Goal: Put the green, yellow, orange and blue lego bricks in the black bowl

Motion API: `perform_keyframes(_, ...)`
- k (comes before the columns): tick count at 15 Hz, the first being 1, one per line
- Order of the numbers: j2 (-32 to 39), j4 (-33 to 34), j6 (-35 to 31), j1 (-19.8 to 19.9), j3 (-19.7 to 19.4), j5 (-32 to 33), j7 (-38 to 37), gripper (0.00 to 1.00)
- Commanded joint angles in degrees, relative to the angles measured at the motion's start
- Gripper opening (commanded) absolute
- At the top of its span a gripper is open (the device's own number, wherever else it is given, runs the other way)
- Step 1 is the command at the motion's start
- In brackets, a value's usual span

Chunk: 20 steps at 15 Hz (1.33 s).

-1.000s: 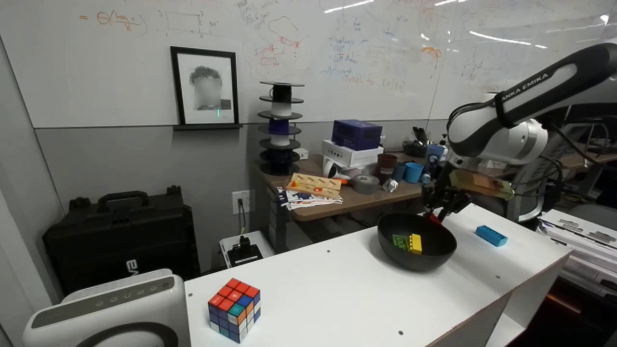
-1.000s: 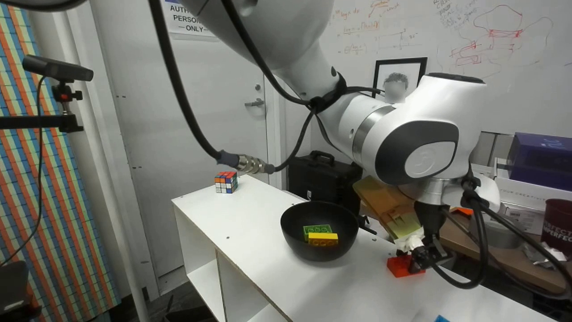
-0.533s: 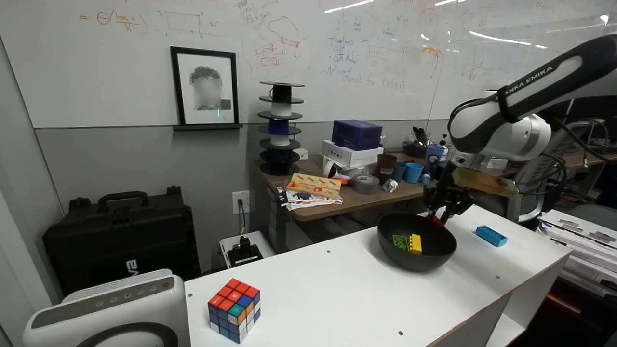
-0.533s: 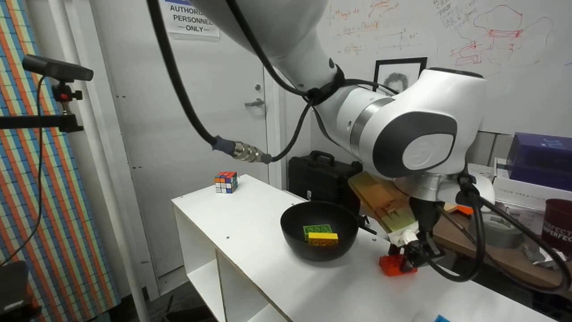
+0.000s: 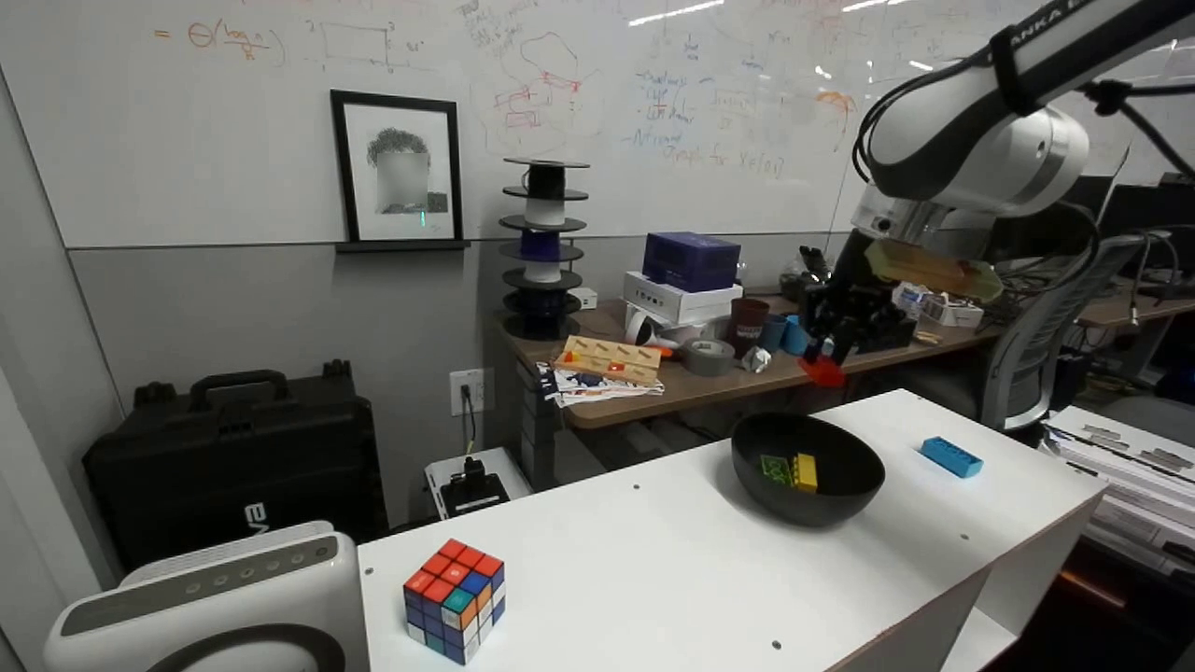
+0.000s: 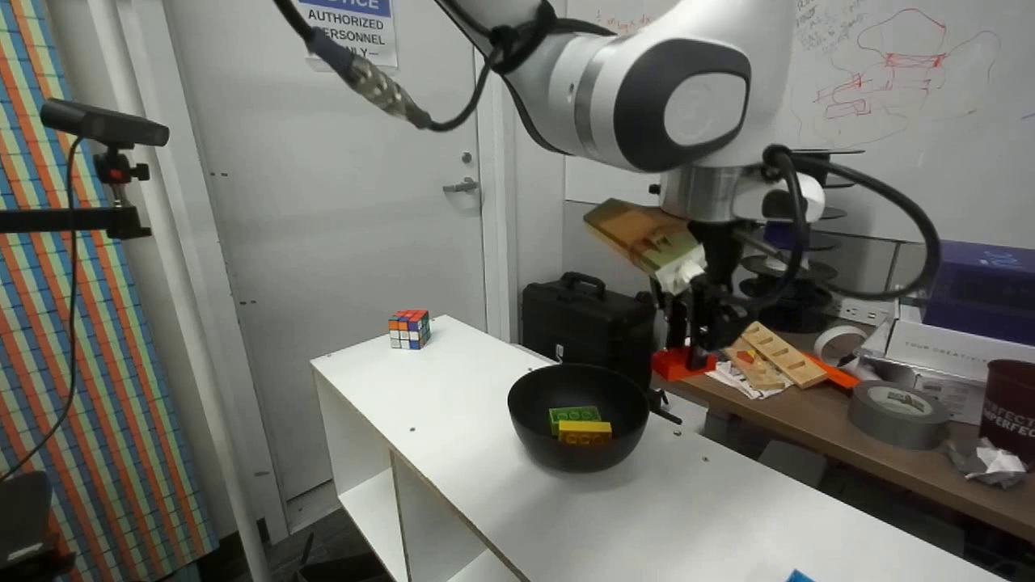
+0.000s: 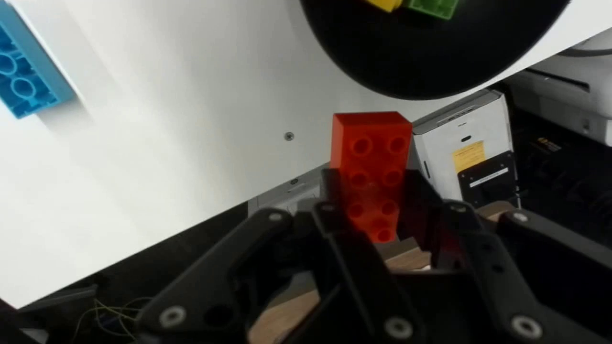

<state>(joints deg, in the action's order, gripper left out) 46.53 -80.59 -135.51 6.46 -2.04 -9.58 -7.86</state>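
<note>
In an exterior view, white tabletop point(image 6: 695, 517) spans six o'clock, whiteboard point(image 6: 970, 162) two, blue brick point(image 6: 799, 577) cropped at five, fingers point(image 6: 697, 356) clasping the orange-red brick point(image 6: 672, 369).

Wht arm point(image 6: 558, 90), dk gry joint cover point(image 6: 641, 105), blk cable point(image 6: 800, 212), upper half in an exterior view, blk gripper point(image 7: 373, 186), round screws point(image 7: 398, 328)

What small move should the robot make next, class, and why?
Probably move the hand sideways until the orange-red Lego brick is over the black bowl: the brick is gripped in the air, but the wrist view shows it outside the bowl, which already holds the green Lego brick and yellow Lego brick.
</note>
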Motion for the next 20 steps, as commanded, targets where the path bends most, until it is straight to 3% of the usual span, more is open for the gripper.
perform_keyframes(1,-8.3,-8.0,1.0,-1.8,1.0,0.5,1.4,0.11)
perform_keyframes(7,-9.2,-11.4,4.6,-2.1,2.5,-1.1,1.3,0.11)
perform_keyframes(8,-9.2,-12.0,4.7,-2.3,2.2,-0.8,0.9,0.59)
perform_keyframes(10,-9.2,-12.9,4.3,-1.8,2.7,-1.8,1.5,0.69)
perform_keyframes(14,-10.3,-13.7,2.8,-1.2,3.5,-3.9,2.8,0.99)
perform_keyframes(20,-18.2,-19.1,2.4,3.0,3.0,-4.7,11.1,1.00)
